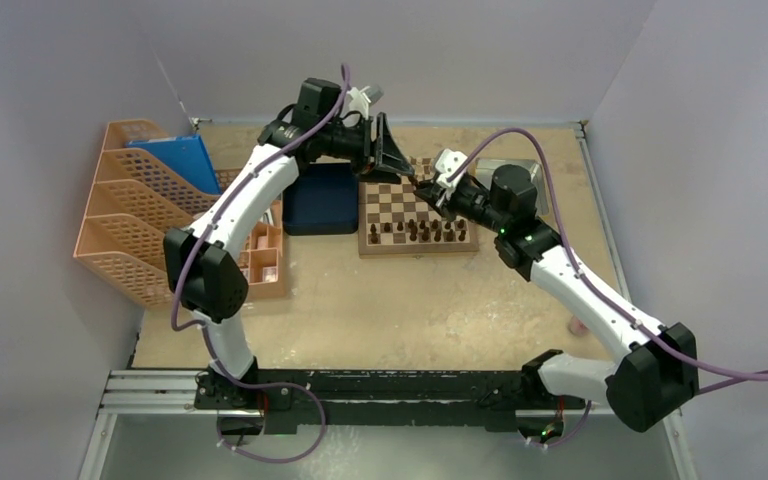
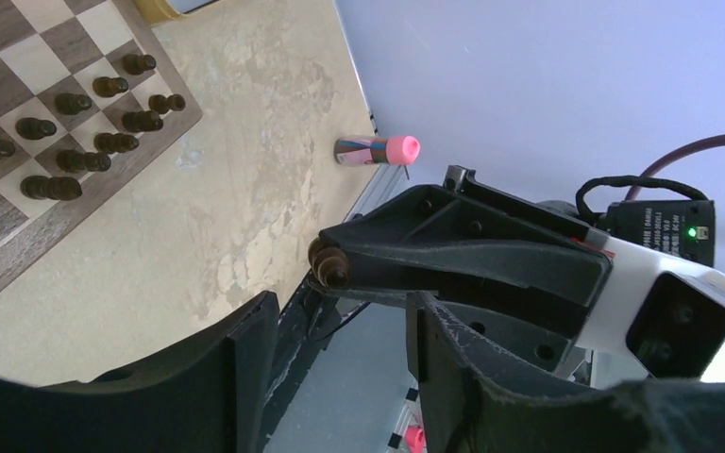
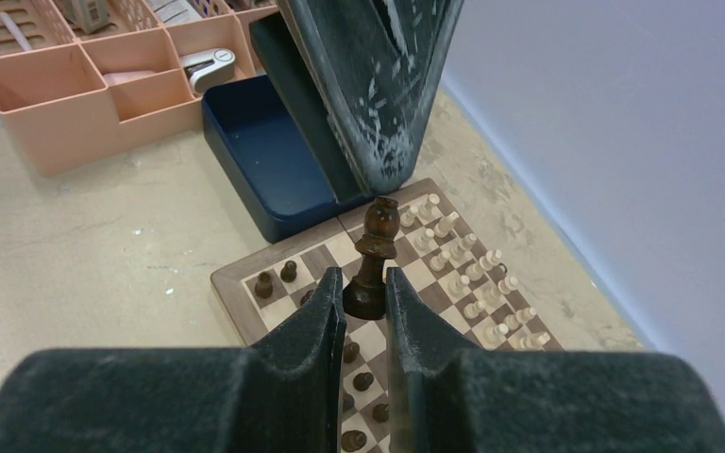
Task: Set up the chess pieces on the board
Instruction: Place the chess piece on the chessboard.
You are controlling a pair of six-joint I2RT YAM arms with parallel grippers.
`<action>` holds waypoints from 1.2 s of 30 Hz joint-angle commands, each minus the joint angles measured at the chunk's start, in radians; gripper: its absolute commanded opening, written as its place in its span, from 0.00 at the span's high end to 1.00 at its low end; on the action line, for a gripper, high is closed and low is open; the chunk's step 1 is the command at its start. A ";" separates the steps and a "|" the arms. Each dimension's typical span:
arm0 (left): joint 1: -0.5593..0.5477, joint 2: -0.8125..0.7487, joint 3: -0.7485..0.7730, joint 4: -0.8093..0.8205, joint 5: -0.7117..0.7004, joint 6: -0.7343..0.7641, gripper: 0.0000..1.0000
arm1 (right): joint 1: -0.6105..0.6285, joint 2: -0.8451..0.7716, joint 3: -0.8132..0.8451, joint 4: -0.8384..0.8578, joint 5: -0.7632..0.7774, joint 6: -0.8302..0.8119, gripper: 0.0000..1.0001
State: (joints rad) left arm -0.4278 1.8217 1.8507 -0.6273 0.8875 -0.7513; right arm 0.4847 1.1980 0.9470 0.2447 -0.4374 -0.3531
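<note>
The board (image 1: 392,205) is chequered light and dark brown inside a mid-brown border, the chess piece (image 3: 374,260) is dark brown, the other pieces (image 3: 463,274) dark brown and cream, the tray (image 3: 264,160) dark blue, the organiser (image 3: 66,85) peach, the marker cap (image 2: 402,147) pink.

Above the board (image 1: 392,207), the left tool (image 1: 398,166) stands close before the right tool (image 1: 424,186).

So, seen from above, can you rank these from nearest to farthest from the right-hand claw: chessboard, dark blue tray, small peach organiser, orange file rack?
1. chessboard, right under the right gripper, which holds a dark chess piece.
2. dark blue tray, just left of the board.
3. peach organiser, further left, nearer the arms' bases.
4. orange file rack, far left edge.
</note>
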 commanded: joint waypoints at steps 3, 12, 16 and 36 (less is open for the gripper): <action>-0.009 0.030 0.067 0.036 0.035 -0.023 0.54 | 0.005 0.000 0.060 0.028 -0.015 -0.023 0.97; -0.014 0.047 0.077 0.010 0.044 -0.020 0.72 | 0.005 0.018 0.069 0.026 -0.013 -0.034 0.97; -0.014 0.050 0.079 0.005 0.055 -0.020 0.73 | 0.005 0.023 0.072 0.017 -0.007 -0.039 0.97; -0.025 0.084 0.070 0.048 0.079 -0.017 0.93 | 0.006 0.016 0.086 -0.047 0.011 -0.071 0.98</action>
State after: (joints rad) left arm -0.4446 1.9064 1.8839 -0.6228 0.9352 -0.7685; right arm 0.4847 1.2251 0.9779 0.2035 -0.4362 -0.4019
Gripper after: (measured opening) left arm 0.143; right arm 0.181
